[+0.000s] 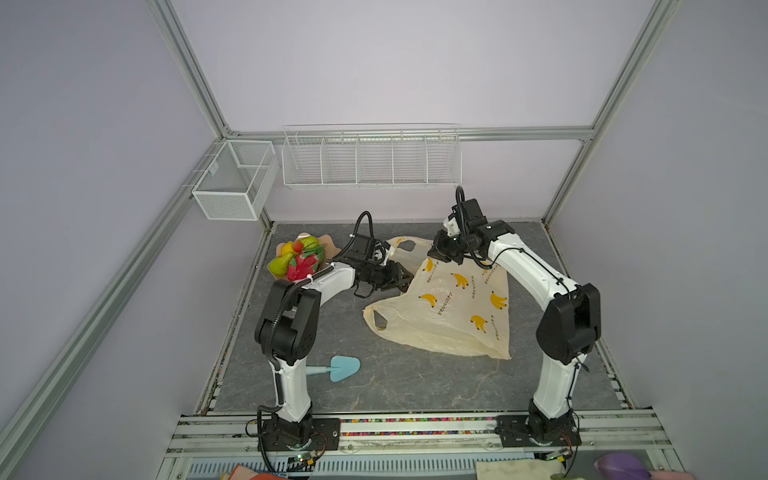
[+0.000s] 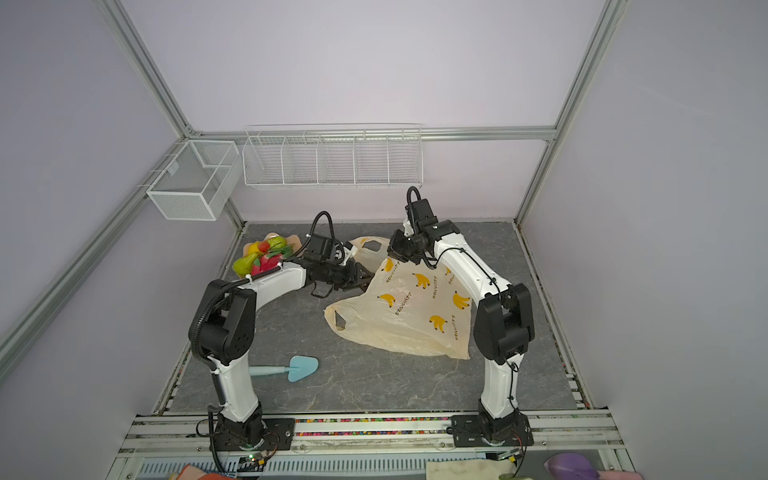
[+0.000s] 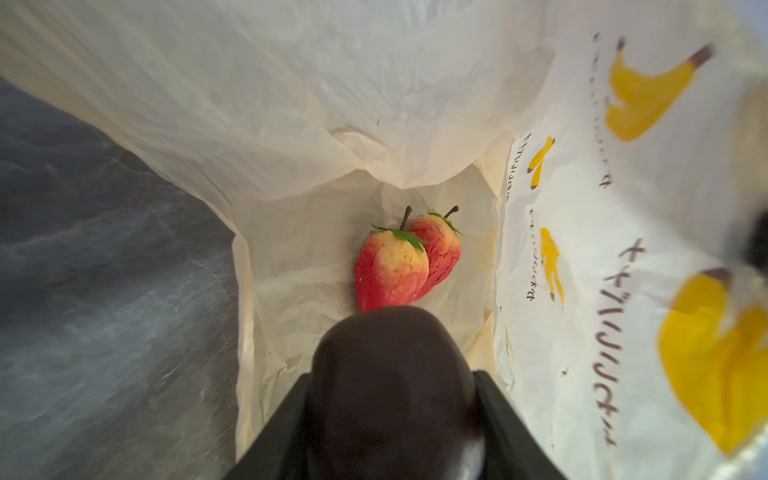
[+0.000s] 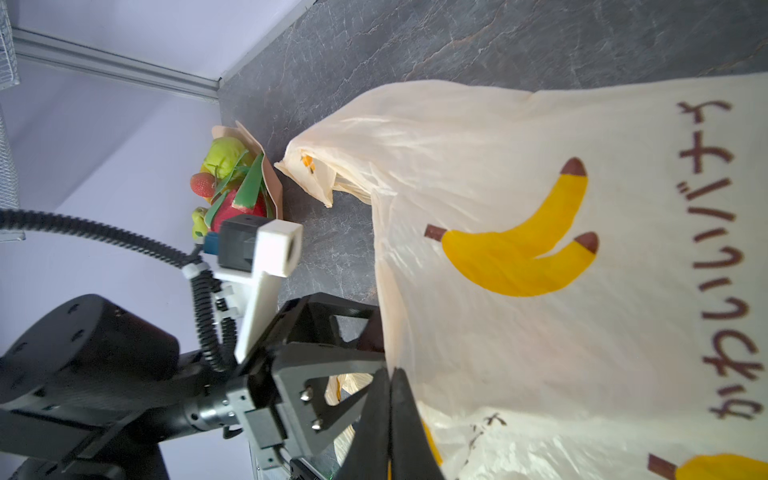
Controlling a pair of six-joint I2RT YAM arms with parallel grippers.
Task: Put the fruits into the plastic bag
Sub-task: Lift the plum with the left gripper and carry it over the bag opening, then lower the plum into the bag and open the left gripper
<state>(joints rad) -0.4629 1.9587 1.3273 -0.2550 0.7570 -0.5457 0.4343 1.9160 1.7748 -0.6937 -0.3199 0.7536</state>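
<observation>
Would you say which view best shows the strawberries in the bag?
The left wrist view: both strawberries lie plainly inside the plastic bag. Both top views and the right wrist view show only its outside.

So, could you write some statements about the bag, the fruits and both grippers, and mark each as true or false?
1. Two strawberries lie inside the plastic bag. True.
2. The left gripper is empty. False: it holds a dark brown fruit at the bag's mouth.
3. The right gripper is shut on the bag's edge. True.
4. The peach dish is empty. False: a pear, a dragon fruit and other fruits fill it.
5. The blue tool lies inside the bag. False: it lies on the table, outside.
</observation>
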